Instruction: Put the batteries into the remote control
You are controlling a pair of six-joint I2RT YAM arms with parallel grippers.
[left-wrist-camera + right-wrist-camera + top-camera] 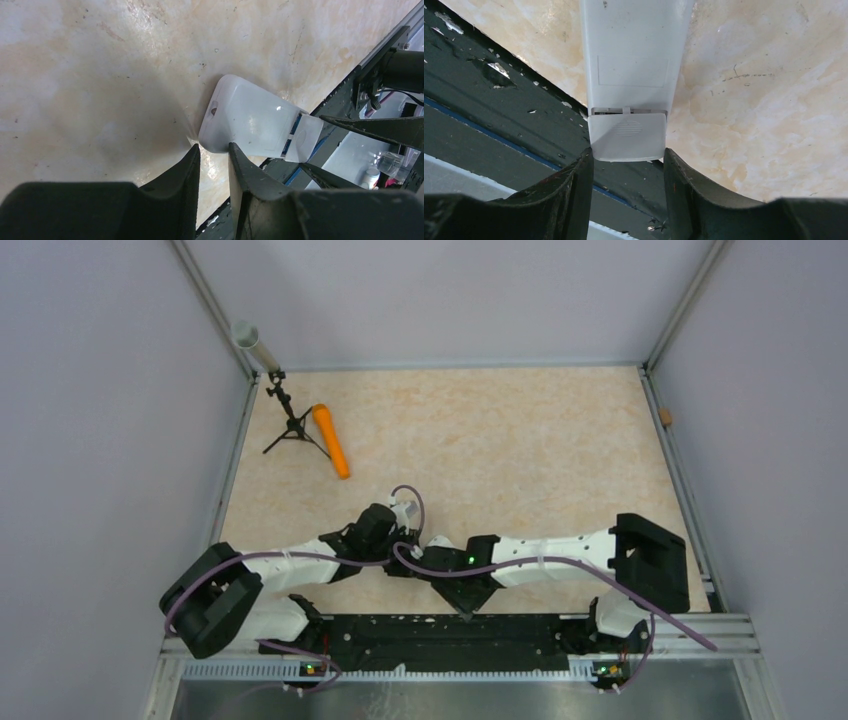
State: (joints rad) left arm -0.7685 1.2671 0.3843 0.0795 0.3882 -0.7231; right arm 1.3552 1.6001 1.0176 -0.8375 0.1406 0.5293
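Right wrist view: over the desk [774,75], the remote control [634,45] sits back-up. Its long axis runs straight away from the right tool [628,156], which clamps the battery cover [626,137] end. The left tool [214,148], jaws narrowly parted, pinches the opposite end's corner.

I'm watching the remote control [250,117] sitting at the near edge of the table [520,430], one end reaching over the base rail [499,115] between the fingers of my right gripper [628,152], my left gripper [214,147] pinching a corner of its other end, a cylinder [331,440] lying far left beside a tripod [292,428].
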